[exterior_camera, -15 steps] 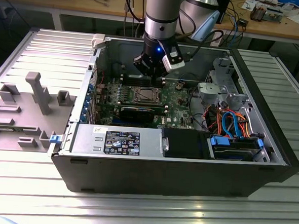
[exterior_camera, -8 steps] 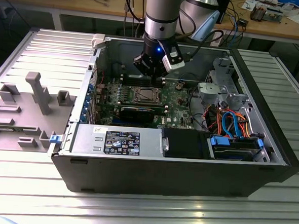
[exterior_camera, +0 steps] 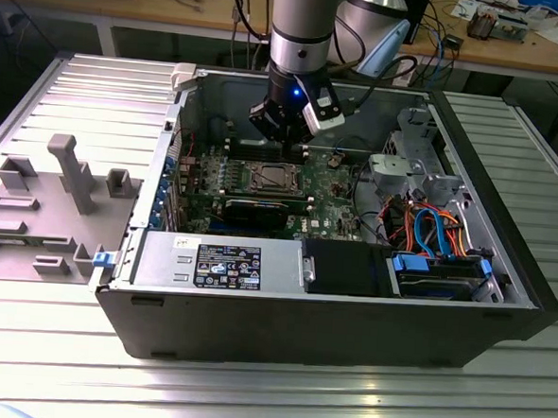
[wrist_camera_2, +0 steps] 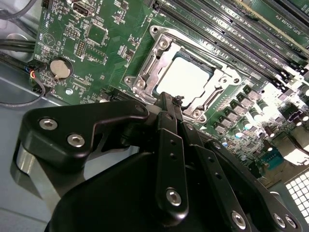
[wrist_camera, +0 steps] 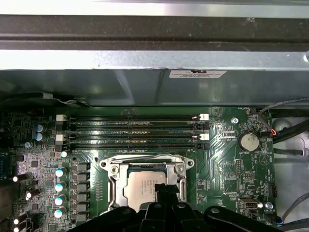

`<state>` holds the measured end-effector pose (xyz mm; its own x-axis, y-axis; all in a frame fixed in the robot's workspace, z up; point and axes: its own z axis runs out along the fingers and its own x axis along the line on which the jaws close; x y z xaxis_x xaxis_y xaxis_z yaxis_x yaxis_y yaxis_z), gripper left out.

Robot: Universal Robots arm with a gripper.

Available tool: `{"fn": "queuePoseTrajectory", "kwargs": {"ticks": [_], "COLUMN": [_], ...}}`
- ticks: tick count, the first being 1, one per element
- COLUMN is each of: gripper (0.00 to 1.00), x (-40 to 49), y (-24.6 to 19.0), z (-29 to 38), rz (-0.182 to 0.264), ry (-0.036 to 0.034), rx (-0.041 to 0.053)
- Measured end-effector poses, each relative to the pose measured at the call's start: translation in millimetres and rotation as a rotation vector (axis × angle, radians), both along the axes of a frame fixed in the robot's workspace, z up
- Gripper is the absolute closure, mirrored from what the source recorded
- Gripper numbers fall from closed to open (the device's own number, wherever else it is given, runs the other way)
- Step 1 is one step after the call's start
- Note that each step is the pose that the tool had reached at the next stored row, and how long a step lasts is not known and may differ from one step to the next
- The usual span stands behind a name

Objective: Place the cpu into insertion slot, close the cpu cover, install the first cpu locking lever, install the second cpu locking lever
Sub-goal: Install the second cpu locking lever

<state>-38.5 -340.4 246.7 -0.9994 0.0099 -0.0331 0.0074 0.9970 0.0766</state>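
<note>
Silvery cpu (wrist_camera: 143, 189) under cpu cover (wrist_camera: 114, 186)

My tool (wrist_camera_2: 166, 104) is matt black with bare silver screw heads. The cpu (wrist_camera_2: 184, 79) shows a pale silvery-grey top, framed by the bright silver cpu cover (wrist_camera_2: 145, 72). The circuit board (wrist_camera_2: 96, 53) is dark green, speckled with fine silver tracks and dots. Memory slots (wrist_camera: 130, 130) are black with white end clips. The coin cell (wrist_camera: 249, 141) is silver. The computer case (exterior_camera: 300, 324) is black outside, grey inside, holding orange and blue cables (exterior_camera: 429, 228). The table (exterior_camera: 249, 397) is ribbed silver-grey.
</note>
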Motion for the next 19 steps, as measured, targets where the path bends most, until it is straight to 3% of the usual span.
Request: {"fn": "queuePoseTrajectory", "kwargs": {"ticks": [19], "gripper": [0.89], "x": [0.0], "y": [-5.4], "z": [-0.8], "rz": [0.000], "ry": [0.0000], "rx": [0.0000]}}
